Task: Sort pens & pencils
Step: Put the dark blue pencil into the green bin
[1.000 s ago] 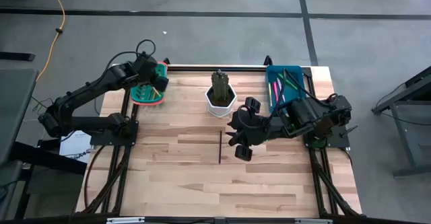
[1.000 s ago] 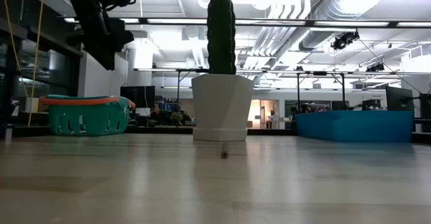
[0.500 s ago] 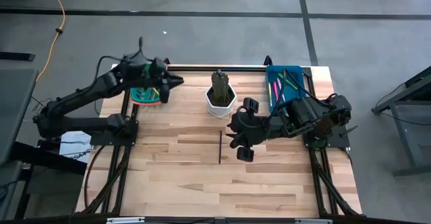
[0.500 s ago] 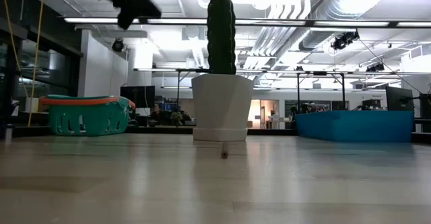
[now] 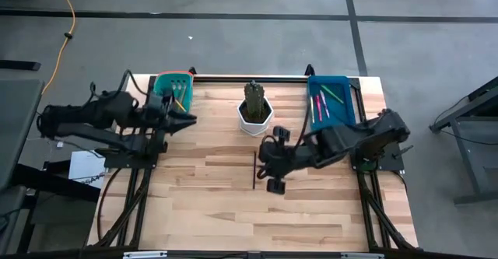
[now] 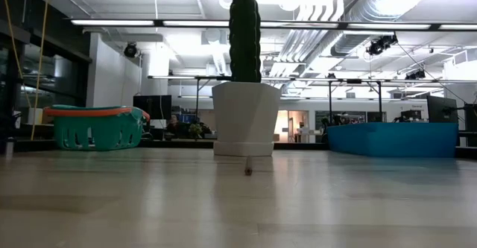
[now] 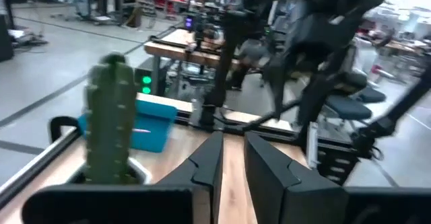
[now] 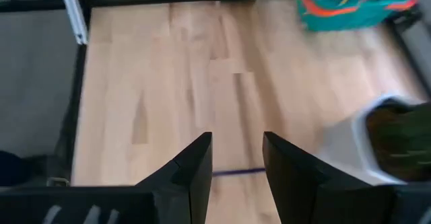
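One dark pencil [image 5: 254,170] lies flat on the wooden table, below the cactus pot; its end [image 6: 247,170] shows in the low view. My right gripper [image 5: 268,162] hovers open just right of it, and the pencil [image 8: 236,172] shows beyond the gap between its fingers. Pink and green pens [image 5: 320,103] lie in the blue tray [image 5: 334,80] at the far right. Yellow pencils [image 5: 180,96] lie in the teal basket [image 5: 167,82] at the far left. My left gripper [image 5: 190,119] stands near that basket, level, pointing right, its fingers [image 7: 209,160] slightly apart with nothing between them.
A white pot with a cactus [image 5: 254,111] stands at the far middle of the table, between basket and tray. Bare wood stretches across the near half. The table's metal frame rails [image 5: 148,134] run along both sides.
My left gripper has come away from above the teal basket, swinging toward the table's near side, rising out of the low view and tipping up to level. My right gripper has sunk a little toward the dark pencil, which has stayed put.
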Controlling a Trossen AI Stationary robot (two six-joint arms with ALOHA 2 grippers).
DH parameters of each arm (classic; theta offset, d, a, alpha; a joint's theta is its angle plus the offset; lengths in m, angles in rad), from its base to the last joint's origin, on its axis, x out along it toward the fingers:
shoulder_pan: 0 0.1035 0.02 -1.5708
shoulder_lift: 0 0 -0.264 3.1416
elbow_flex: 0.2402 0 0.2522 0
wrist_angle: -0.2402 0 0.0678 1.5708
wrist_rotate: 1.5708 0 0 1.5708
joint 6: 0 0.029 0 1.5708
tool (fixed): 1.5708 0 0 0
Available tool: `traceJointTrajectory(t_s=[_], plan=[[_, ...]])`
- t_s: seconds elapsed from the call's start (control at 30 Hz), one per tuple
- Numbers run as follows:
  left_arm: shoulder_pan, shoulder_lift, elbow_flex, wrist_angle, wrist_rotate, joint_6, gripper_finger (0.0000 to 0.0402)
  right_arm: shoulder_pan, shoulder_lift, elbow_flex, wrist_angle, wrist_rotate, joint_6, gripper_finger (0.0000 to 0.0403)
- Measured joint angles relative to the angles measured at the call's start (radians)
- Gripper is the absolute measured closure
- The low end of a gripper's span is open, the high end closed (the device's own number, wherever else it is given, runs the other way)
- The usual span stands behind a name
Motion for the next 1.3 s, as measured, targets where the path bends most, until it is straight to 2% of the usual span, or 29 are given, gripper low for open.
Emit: traceJointTrajectory(t_s=[0.13,0.3,0.43,0.5,0.73,0.87,0.97,1.17,1.3], plan=[[-0.162,0.001,0.0,-0.033,-0.137,-0.015,0.0353,0.001,-0.077,-0.287,0.3,-0.058,0.096,0.0279],[-0.379,0.035,0.0,-0.089,-0.372,-0.048,0.0353,0.0,-0.181,-0.596,0.641,-0.066,0.265,0.0279],[-0.533,0.073,-0.015,-0.134,-0.564,-0.092,0.0353,0.0,-0.233,-0.758,0.793,-0.065,0.393,0.0279],[-0.594,0.075,-0.049,-0.139,-0.629,-0.137,0.0353,0.001,-0.245,-0.809,0.85,-0.064,0.432,0.0279],[-0.746,-0.004,-0.239,-0.13,-0.771,-0.367,0.0353,0.008,-0.246,-0.839,0.894,-0.06,0.463,0.0279],[-0.804,-0.088,-0.353,-0.069,-0.831,-0.403,0.0353,0.008,-0.244,-0.839,0.912,-0.052,0.474,0.0279],[-0.808,-0.151,-0.445,-0.007,-0.852,-0.423,0.0353,0.008,-0.244,-0.839,0.905,-0.029,0.48,0.0279],[-0.809,-0.215,-0.641,0.289,-0.842,-0.412,0.0353,0.007,-0.244,-0.84,0.835,-0.004,0.479,0.0279],[-0.808,-0.214,-0.701,0.453,-0.835,-0.34,0.0353,0.007,-0.244,-0.875,0.83,-0.004,0.5,0.0279]])
